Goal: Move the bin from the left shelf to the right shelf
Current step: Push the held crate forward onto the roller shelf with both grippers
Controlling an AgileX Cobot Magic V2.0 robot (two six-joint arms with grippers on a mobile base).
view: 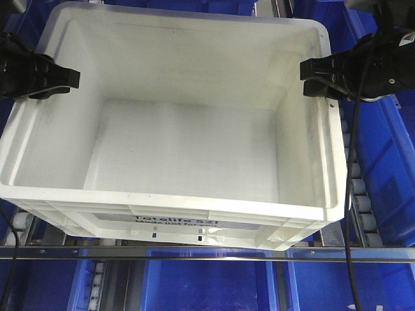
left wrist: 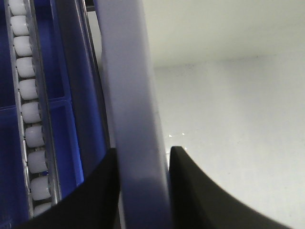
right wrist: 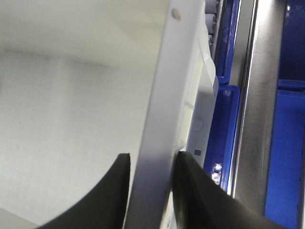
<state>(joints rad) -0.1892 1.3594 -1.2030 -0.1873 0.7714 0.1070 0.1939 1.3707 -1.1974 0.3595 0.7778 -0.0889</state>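
Observation:
A large empty white bin point(view: 181, 149) fills the front view, sitting over the roller shelf. My left gripper point(view: 65, 79) is shut on the bin's left rim point(left wrist: 136, 119), one finger inside the bin and one outside. My right gripper point(view: 311, 70) is shut on the bin's right rim point(right wrist: 164, 105) in the same way. In both wrist views the rim sits tight between the dark fingers point(left wrist: 190, 191) point(right wrist: 107, 191). The bin's front label point(view: 175, 221) faces the camera.
Blue bins point(view: 382, 149) stand on both sides and below point(view: 207, 285). White roller tracks point(view: 356, 188) run along the right, also in the left wrist view point(left wrist: 28, 109). A metal shelf rail point(view: 207, 253) crosses the front; a steel upright point(right wrist: 252, 119) stands beside the bin.

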